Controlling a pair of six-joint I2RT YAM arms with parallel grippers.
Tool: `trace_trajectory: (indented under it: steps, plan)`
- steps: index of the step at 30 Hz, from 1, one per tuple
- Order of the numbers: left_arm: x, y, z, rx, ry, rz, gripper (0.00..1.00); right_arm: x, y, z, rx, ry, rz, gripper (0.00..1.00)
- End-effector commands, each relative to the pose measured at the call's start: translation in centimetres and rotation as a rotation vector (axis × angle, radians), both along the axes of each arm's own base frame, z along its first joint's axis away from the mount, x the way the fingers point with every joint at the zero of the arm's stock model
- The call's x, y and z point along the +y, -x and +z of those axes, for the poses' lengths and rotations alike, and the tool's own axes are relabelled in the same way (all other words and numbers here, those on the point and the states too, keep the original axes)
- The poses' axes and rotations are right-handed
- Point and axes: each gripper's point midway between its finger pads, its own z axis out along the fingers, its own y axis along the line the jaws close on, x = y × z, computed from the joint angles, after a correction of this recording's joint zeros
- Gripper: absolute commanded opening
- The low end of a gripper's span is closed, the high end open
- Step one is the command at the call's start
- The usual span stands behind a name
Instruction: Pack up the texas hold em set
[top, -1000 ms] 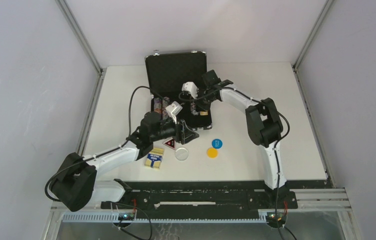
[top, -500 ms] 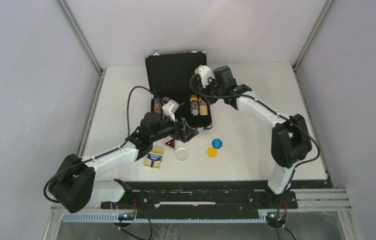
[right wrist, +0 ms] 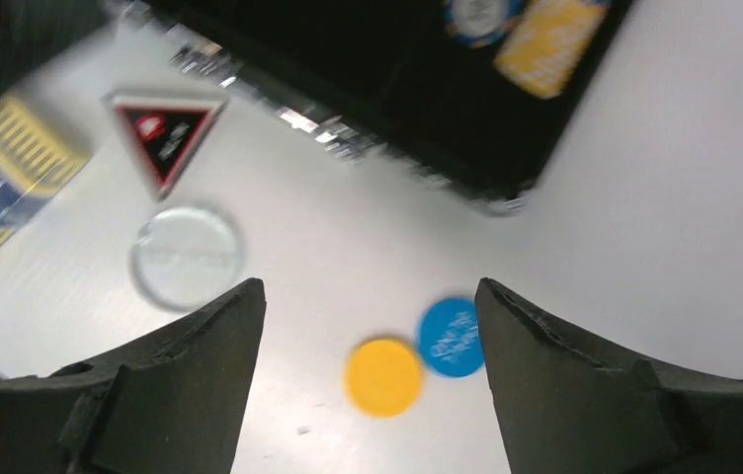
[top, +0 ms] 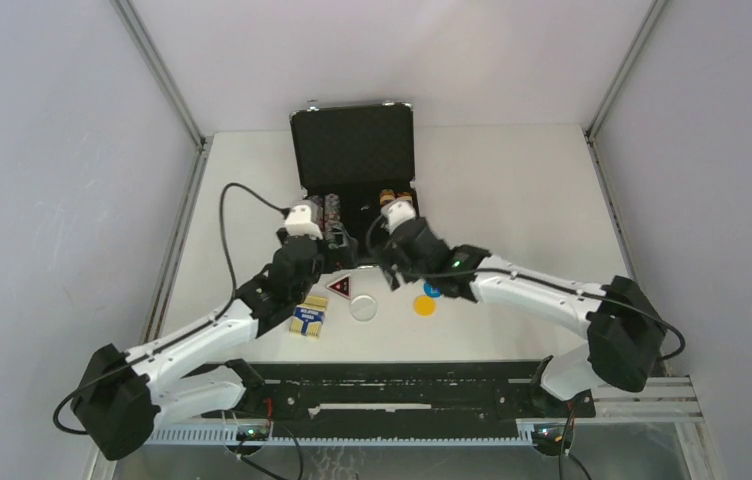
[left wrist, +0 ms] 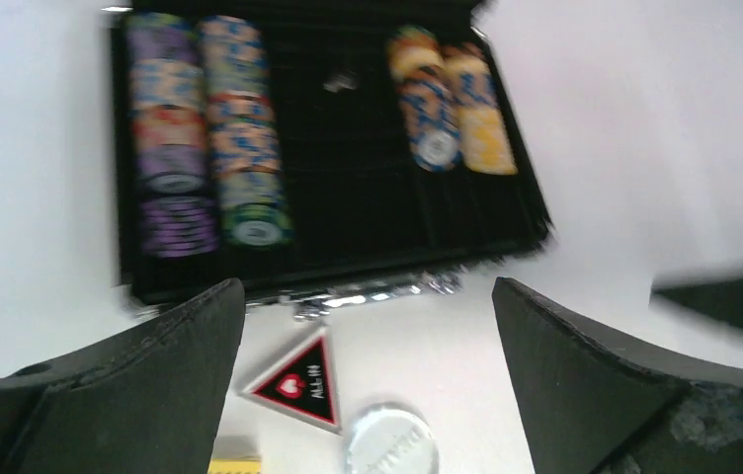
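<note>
Triangular token (top: 340, 287) near briefcase (top: 352, 148) edge; left hand (left wrist: 368, 296), right hand (right wrist: 370, 291) agape

White arm links (top: 202, 330), black joints (top: 620, 345), black cables (top: 223, 228)

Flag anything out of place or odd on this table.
Nothing is spilled or visibly damaged. Five pieces lie loose on the table in front of the open case: card box, triangular token, white disc, yellow disc and blue disc. Chips sit in rows inside.
</note>
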Motion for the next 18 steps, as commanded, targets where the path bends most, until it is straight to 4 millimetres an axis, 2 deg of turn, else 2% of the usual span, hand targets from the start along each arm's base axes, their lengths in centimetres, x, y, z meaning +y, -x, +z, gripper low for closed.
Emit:
trace_trajectory:
  steps: [1, 2, 4, 6, 8, 10, 13, 18]
  plan:
    - [7.5, -0.4, 1.0, -0.010, 0.101, 0.456, 1.00, 4.8, 2.6, 0.0, -0.060, -0.075, -0.024, 0.85]
    - [8.7, -0.3, 0.5, 0.011, 0.129, 0.503, 1.00, 6.1, 3.2, 0.0, -0.067, -0.095, 0.000, 0.84]
    - [9.7, -0.3, -0.4, 0.061, 0.178, 0.511, 1.00, 8.3, 4.2, 0.1, -0.066, -0.123, 0.038, 0.84]
    - [10.9, -0.2, -1.7, 0.118, 0.196, 0.530, 1.00, 9.7, 4.6, -0.3, -0.052, -0.122, 0.061, 0.84]
    - [11.2, -0.4, -2.4, 0.138, 0.173, 0.496, 0.94, 10.4, 4.5, -0.5, -0.039, -0.112, 0.067, 0.84]
    - [10.5, 0.0, -3.3, 0.163, 0.102, 0.413, 0.93, 10.3, 3.9, -0.3, -0.059, -0.107, 0.038, 0.84]
    - [9.4, 1.1, -5.2, 0.184, -0.057, 0.321, 1.00, 9.2, 2.5, 0.6, -0.069, -0.131, -0.015, 0.85]
    - [9.5, 3.3, -8.6, 0.376, -0.264, 0.297, 1.00, 7.1, 0.8, 0.7, 0.001, -0.208, -0.056, 0.96]
